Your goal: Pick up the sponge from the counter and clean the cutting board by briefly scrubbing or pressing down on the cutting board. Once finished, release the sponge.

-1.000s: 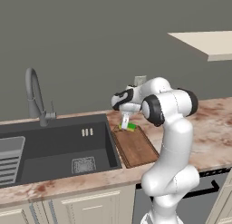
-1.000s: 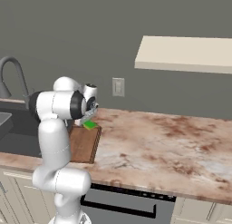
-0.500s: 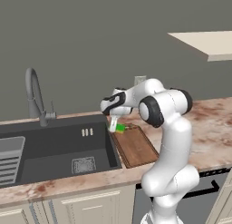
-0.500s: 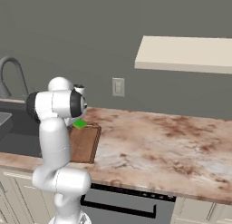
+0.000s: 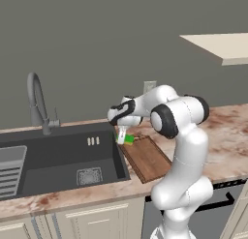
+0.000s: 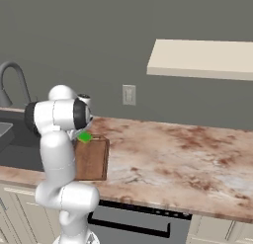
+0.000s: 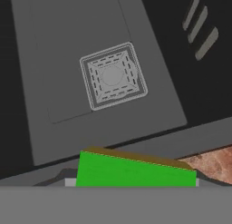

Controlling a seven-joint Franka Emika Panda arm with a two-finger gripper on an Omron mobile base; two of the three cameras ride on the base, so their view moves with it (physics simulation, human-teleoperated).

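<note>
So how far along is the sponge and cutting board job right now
Done: the sponge is off the counter, held in the end effector. In hand: it hangs at the cutting board's far corner, beside the sink; whether it touches the wood is unclear. Left: any further pressing on the board, then releasing the sponge.
</note>
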